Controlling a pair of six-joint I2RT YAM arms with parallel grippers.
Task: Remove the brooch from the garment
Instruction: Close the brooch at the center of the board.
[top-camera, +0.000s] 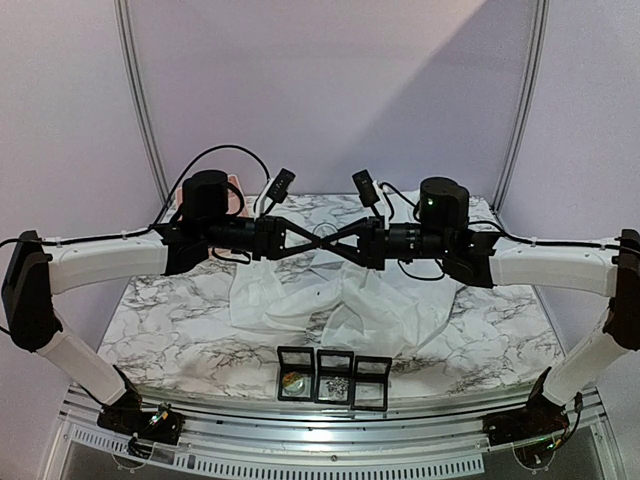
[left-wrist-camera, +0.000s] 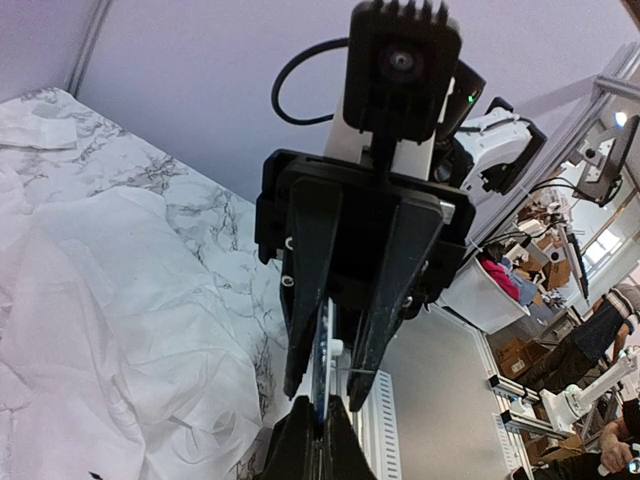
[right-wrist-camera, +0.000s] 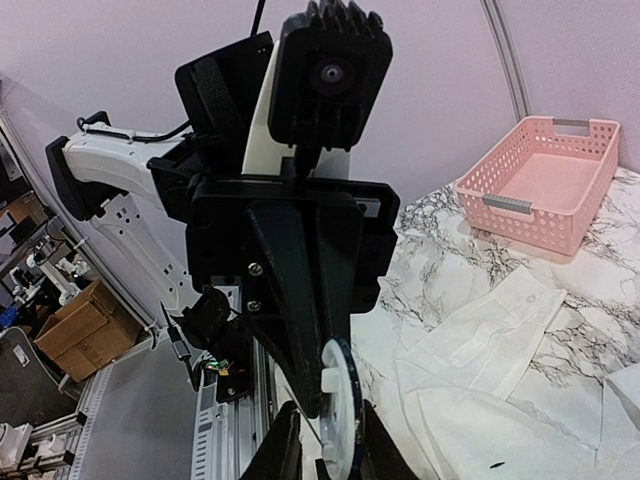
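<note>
The brooch (right-wrist-camera: 345, 395), a round disc with a white back, a pin and a dark blue rim, hangs in the air between both grippers. My left gripper (left-wrist-camera: 322, 418) is shut on its rim (left-wrist-camera: 327, 345). My right gripper (right-wrist-camera: 328, 440) faces it from the other side, its jaws straddling the disc. One finger lies against the disc's face; the other stands a little apart, by the pin. The garment (top-camera: 300, 295), a wrinkled white shirt, lies spread on the table below, apart from the brooch. In the top view the two grippers (top-camera: 320, 238) cross above it.
A pink basket (right-wrist-camera: 540, 185) stands at the table's back left corner. Three black display boxes (top-camera: 333, 378) sit in a row at the marble table's (top-camera: 170, 320) front edge, just ahead of the shirt.
</note>
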